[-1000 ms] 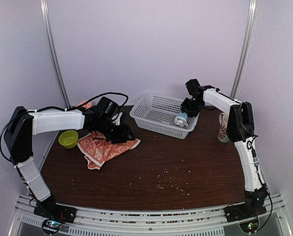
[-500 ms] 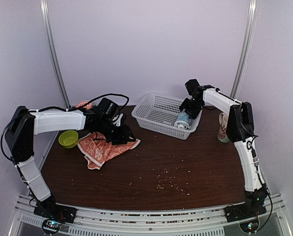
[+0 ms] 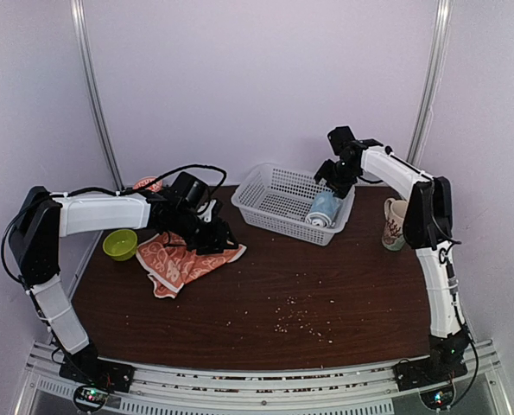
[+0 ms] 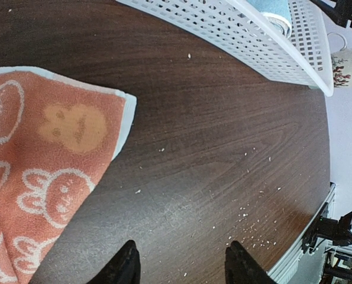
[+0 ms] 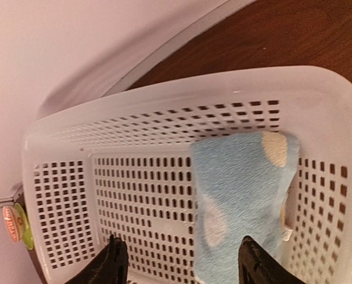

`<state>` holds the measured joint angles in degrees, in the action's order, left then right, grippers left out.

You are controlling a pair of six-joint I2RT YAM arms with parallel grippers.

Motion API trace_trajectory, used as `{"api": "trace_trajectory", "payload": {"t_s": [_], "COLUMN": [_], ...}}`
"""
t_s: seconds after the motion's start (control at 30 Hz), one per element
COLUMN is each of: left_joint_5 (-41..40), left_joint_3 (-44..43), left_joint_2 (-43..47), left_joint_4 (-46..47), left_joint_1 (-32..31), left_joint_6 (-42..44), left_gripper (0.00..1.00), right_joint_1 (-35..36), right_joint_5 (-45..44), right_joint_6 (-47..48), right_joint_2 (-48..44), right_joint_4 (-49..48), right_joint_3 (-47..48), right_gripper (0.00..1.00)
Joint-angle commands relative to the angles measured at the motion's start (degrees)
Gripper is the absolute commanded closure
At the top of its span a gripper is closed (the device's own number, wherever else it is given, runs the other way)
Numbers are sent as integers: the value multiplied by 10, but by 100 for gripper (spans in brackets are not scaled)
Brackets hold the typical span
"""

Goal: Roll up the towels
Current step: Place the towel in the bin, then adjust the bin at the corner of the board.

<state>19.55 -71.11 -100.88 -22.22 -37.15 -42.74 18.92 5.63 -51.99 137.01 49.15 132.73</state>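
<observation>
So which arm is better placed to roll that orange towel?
Probably left: the left end effector sits open right at the orange towel, while the right end effector is across the table above the basket.

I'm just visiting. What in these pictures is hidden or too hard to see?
Orange towel: top view, its far part lies under the left arm; left wrist view, cut off by the left edge.
Blue towel: right wrist view, its near end is partly hidden behind the right finger.
Mug: top view, print too small to read.
Green bowl: top view, inside too small to tell.
</observation>
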Motion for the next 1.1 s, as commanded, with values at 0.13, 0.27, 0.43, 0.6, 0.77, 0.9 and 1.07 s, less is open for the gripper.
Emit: {"api": "trace_trajectory", "payload": {"t_s": [0.13, 0.27, 0.43, 0.6, 0.77, 0.9, 1.07], "left_joint_5": [6, 2, 0, -2, 0, -1, -1], "left_joint_3": [1, 2, 3, 5, 5, 7, 11], "left_joint_2": [-8, -7, -4, -4, -6, -4, -3], "left_joint_4": [23, 17, 14, 15, 17, 17, 17], "left_joint_1": [4, 4, 4, 4, 4, 4, 4], "left_joint_6": [-1, 0, 3, 4, 4, 3, 3], "left_gripper": [49, 49, 49, 49, 49, 49, 49], "right_joint_1": [49, 57, 54, 40, 27, 17, 5], "right_joint_5": [90, 99, 65, 35, 22, 6, 0], "right_joint_6": [-21, -39, -44, -23, -11, -4, 3], "right_joint_2": [1, 39, 64, 74, 67, 53, 36], "right_joint_4": [-68, -71, -41, 8, 31, 35, 31], "right_joint_3": [11, 32, 52, 56, 45, 31, 5], "right_gripper": [45, 46, 44, 42, 42, 42, 41]}}
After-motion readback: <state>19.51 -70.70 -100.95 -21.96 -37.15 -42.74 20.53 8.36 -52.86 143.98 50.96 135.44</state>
